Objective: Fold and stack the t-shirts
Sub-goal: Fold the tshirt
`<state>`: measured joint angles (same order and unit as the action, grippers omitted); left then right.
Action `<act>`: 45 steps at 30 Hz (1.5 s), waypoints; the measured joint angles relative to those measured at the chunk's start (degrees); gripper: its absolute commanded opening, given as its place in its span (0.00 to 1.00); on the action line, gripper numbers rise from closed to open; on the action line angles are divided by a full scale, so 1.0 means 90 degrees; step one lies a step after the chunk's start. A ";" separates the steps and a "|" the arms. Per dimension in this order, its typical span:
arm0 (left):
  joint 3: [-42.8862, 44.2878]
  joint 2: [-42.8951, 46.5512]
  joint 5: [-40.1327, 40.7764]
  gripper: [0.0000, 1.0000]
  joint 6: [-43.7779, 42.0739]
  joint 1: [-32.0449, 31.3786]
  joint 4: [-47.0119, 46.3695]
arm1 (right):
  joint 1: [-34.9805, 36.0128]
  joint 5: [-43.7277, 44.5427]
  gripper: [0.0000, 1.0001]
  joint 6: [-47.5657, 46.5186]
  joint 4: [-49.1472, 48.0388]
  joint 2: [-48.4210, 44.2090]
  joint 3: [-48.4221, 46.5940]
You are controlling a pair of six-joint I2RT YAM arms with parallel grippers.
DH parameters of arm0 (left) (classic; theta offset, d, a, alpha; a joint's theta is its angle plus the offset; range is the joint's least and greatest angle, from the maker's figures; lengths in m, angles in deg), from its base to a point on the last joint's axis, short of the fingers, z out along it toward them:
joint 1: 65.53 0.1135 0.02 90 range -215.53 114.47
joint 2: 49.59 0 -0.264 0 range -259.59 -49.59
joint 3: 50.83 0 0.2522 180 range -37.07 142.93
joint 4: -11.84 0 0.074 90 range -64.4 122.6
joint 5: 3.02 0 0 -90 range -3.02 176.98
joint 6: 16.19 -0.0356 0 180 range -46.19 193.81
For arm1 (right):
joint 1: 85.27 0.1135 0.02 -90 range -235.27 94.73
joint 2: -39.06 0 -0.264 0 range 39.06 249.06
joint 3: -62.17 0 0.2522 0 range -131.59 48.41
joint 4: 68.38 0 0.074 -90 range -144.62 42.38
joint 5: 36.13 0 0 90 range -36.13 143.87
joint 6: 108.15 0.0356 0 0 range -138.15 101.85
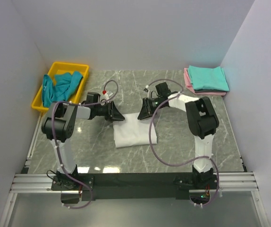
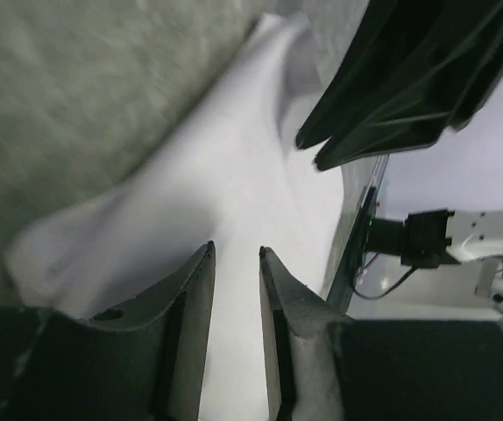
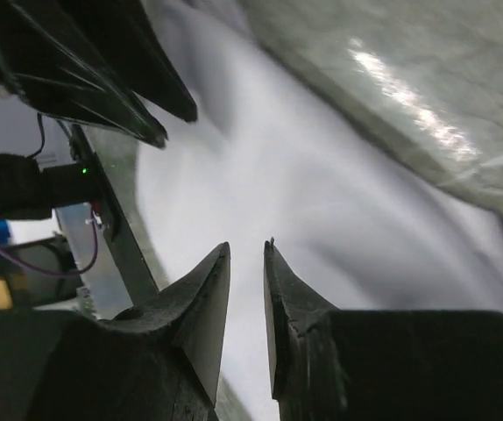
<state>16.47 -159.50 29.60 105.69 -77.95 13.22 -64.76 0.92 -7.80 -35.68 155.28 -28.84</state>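
White t-shirt (image 1: 134, 132), folded to a rough rectangle, lies at the centre of the grey marble table (image 1: 182, 142). Seen from above, the 2 grippers face each other over its 12 o'clock edge. The left gripper (image 1: 118, 113) is at the shirt's 11 o'clock corner and the right gripper (image 1: 141, 109) at about 12 o'clock, near each other but apart.

Both wrist views are blurred. In each, the fingers stand a narrow gap apart with no cloth pinched between them, so both grippers are released. The white cloth spreads just below and beyond the fingertips.

A loop of purple cable (image 1: 152, 135) from the right arm hangs across the shirt's 3 o'clock edge.

At the table's 10 o'clock corner, a yellow plastic tray (image 1: 71, 65) holds a crumpled teal t-shirt (image 1: 62, 85) that spills over its rim. At the 2 o'clock corner, a folded teal t-shirt (image 1: 210, 78) rests on a folded pink t-shirt (image 1: 187, 80), well apart from both grippers.
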 measured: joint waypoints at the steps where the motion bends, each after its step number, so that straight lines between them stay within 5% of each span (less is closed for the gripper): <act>1: 0.0092 -0.0209 0.0039 0.32 0.0107 0.0022 -0.0114 | -0.0027 0.0015 0.29 0.0121 -0.0056 0.0226 -0.0002; 8: 0.1173 -0.1394 0.0039 0.33 0.0510 0.0282 -0.0279 | -0.0406 0.0243 0.33 0.0920 -0.0158 0.1107 -0.0690; 14: 0.1693 -0.1328 0.0083 0.35 0.0041 0.0583 0.0104 | -0.0665 0.0665 0.37 0.0967 -0.0221 0.1022 -0.1307; 24: -0.0483 0.1450 -0.0321 0.35 0.0738 -0.0117 -0.0709 | -0.0187 0.0049 0.38 0.1564 -0.1141 -0.1693 0.1005; 30: -0.1124 0.0828 -0.0219 0.35 0.1637 -0.0753 -0.1515 | 0.0520 -0.0260 0.36 0.2064 -0.1637 -0.0835 0.1477; 36: -0.1158 -0.0457 -0.0216 0.35 0.1761 -0.0483 -0.1379 | 0.0457 -0.0636 0.36 0.2331 -0.1695 0.0277 0.1673; 45: -0.0712 -0.0396 -0.0653 0.35 0.0675 0.0197 -0.0389 | 0.0010 -0.0442 0.35 0.1916 -0.1260 -0.0027 0.1518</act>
<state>10.07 -163.06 23.72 111.77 -76.18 9.72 -64.67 -3.06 9.45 -47.03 155.04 -15.18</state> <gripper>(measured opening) 0.353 0.356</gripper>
